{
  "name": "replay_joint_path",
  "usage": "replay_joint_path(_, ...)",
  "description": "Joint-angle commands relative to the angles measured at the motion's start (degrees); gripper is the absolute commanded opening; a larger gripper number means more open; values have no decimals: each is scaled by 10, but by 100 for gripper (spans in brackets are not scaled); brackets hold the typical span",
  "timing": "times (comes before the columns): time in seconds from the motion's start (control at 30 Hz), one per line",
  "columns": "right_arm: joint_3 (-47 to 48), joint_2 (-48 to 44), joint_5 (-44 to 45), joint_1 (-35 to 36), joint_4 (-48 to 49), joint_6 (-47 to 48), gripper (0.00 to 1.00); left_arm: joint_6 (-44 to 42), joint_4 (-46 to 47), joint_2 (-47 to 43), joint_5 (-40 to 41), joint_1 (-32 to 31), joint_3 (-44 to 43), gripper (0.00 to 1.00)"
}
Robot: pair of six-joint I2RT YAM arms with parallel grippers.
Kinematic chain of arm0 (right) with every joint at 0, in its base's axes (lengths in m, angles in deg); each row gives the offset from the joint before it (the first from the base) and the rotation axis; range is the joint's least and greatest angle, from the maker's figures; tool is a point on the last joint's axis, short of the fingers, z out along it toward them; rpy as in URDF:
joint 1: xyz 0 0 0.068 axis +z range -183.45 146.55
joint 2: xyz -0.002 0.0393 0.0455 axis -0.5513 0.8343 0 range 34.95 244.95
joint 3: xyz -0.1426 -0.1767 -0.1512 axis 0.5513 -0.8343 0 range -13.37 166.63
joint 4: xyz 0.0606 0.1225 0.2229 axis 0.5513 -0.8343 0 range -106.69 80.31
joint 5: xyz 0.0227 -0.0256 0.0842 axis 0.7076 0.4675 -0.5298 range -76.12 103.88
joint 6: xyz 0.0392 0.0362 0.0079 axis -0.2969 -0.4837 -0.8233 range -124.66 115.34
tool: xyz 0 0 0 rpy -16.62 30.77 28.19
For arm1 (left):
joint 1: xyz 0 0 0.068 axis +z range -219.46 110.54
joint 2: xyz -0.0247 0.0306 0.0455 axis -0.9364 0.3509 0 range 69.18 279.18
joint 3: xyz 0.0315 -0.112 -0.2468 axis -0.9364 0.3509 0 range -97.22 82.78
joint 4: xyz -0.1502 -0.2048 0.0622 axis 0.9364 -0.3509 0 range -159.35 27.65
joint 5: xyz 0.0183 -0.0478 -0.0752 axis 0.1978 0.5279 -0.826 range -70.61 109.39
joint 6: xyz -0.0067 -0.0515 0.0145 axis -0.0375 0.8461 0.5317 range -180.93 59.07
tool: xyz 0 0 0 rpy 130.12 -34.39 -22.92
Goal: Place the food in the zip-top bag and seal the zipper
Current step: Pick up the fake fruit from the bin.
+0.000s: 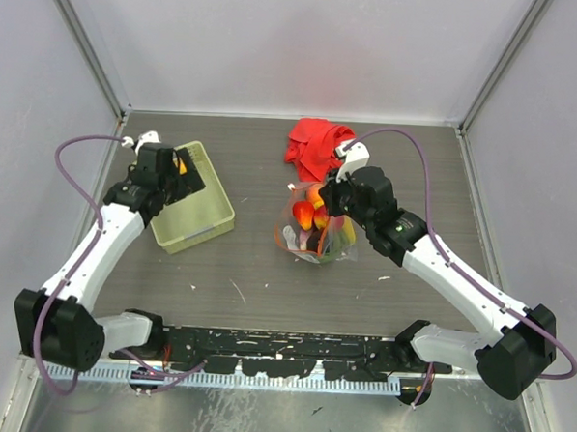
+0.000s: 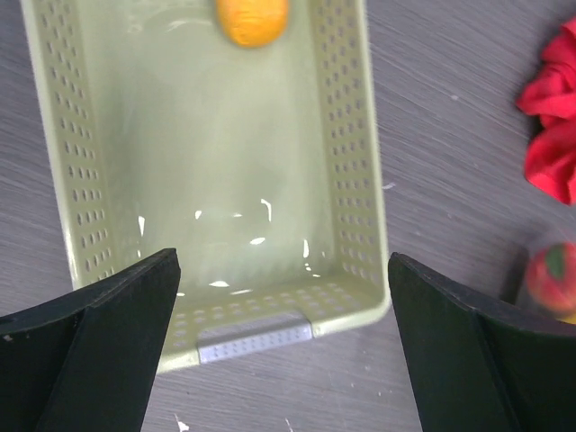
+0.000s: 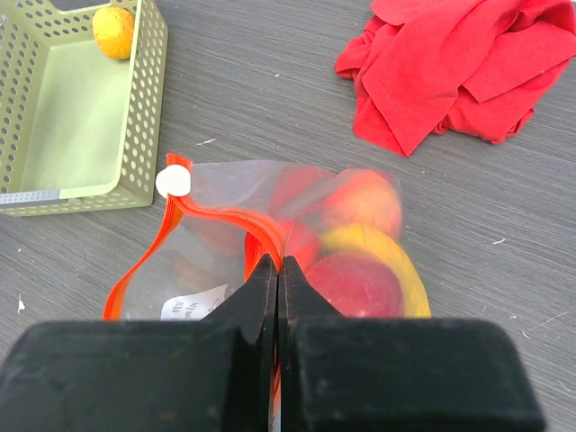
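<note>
The right gripper clamped the zipper, likely steadying the zip-top bag, while the left gripper gaped wide toward the orange piece at the basket's 12 o'clock end.

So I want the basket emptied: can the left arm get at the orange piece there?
Probably yes: the left gripper hangs open over the basket, and the orange piece lies alone, uncovered.

White arms, black joints, purple cables

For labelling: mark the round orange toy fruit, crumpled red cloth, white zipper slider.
round orange toy fruit (image 2: 253, 20): left wrist view, visible middle
crumpled red cloth (image 3: 459, 67): right wrist view, centre
white zipper slider (image 3: 174, 181): right wrist view, centre
</note>
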Motion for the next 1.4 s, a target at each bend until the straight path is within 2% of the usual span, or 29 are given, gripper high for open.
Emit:
replay_joint_path(0.0,10,-2,-2,3,46,1,1,6,21,47,-54,57,-40,99)
replay_joint_path(0.1,11,1,-3,2,47,1,1,15,39,100,-106,95,-52,100)
replay_joint_path(0.73,24,23,-6,3,47,18,0,-17,78,390,-48,145,-232,98)
replay_joint_path(0.9,26,29,-11,2,50,19,0,-33,67,454,-41,147,-288,95)
replay_joint_path(1.17,26,42,-14,3,53,21,0,-41,56,509,-41,152,-338,88)
replay_joint_path(1.37,27,48,-19,3,55,19,0,-40,46,523,-52,152,-346,75)
